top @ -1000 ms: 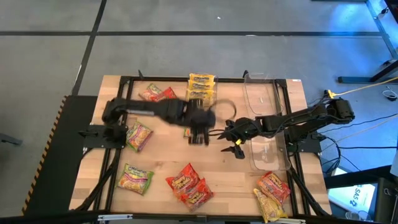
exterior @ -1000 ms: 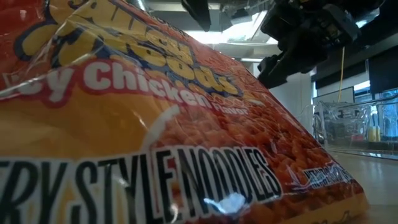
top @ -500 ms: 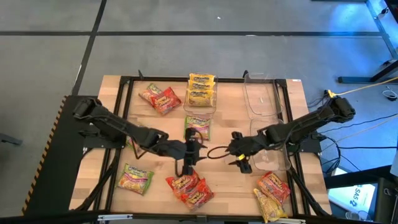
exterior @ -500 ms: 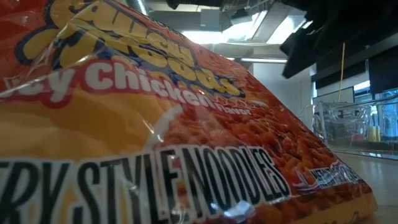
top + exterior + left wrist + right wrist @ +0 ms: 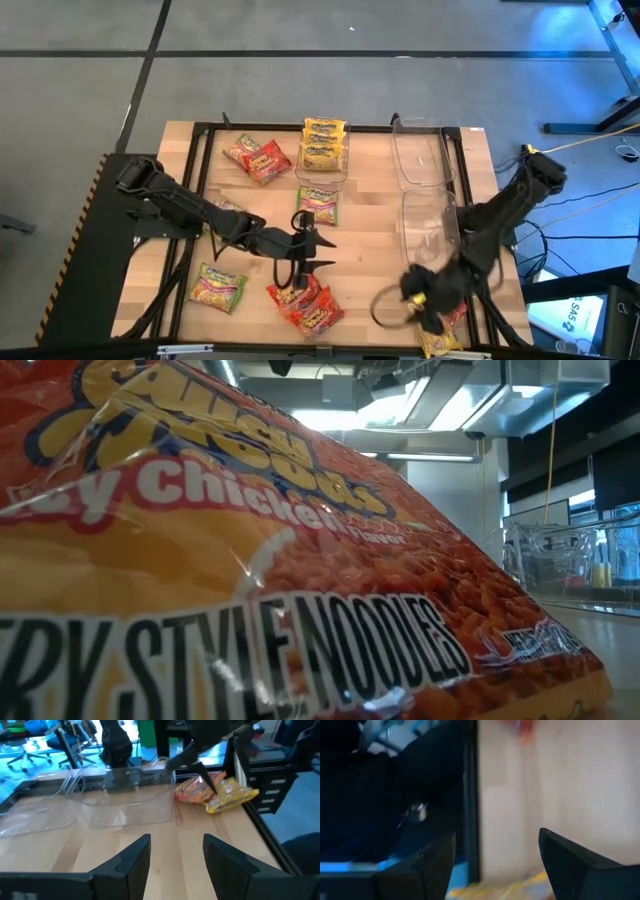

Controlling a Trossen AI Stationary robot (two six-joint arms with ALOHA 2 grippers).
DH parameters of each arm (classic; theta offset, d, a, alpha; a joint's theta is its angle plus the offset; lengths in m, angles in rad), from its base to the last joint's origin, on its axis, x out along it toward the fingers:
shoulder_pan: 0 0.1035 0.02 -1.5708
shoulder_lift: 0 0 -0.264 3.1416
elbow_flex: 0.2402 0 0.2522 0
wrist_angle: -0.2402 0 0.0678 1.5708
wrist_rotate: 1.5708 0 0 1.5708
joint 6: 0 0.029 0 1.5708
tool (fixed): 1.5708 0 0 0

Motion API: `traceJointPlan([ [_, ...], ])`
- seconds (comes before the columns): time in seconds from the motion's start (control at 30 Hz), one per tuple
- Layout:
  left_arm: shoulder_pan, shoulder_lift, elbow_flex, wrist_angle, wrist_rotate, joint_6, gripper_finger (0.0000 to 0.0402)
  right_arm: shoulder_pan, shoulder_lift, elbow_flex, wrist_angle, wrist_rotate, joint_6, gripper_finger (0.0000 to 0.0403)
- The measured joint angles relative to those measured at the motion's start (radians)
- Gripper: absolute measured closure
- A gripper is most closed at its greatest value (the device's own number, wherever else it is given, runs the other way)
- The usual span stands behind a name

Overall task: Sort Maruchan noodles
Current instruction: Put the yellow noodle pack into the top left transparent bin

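Noodles: red-orange packets (image 5: 303, 300) lie under the left gripper (image 5: 303, 258).
Low view only: crinkly "Chicken" label (image 5: 250, 490) fills the picture.
Left gripper: fingers apart, empty.
Right gripper (image 5: 425, 300): fingers spread, empty, over yellow packet (image 5: 436, 338).

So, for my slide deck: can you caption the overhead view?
Left end effector open above red packets; right end effector open over corner packets; clear bins alongside.

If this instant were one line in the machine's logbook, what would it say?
left tool: open, empty, over red-orange crinkly noodle packets | right tool: open, empty, above yellow noodle packet at table's front-right corner | right-hand clear plastic bins: empty
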Motion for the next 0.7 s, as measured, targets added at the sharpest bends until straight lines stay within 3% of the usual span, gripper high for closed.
traceJointPlan([
  [0.13,-0.009,0.012,-0.001,0.006,0.003,-0.010,0.0227,0.133,0.074,0.000,0.043,-0.017,0.233,0.0193],
  [0.33,-0.026,0.025,-0.001,0.008,0.005,-0.026,0.0227,0.230,0.166,0.000,0.096,-0.078,0.418,0.0281],
  [0.53,-0.047,0.024,-0.001,0.010,0.006,-0.026,0.0227,0.235,0.223,-0.001,0.081,-0.090,0.358,0.0361],
  [0.7,-0.050,0.024,-0.001,0.014,-0.001,-0.021,0.0227,0.183,0.258,-0.002,0.092,-0.003,0.181,0.0397],
])
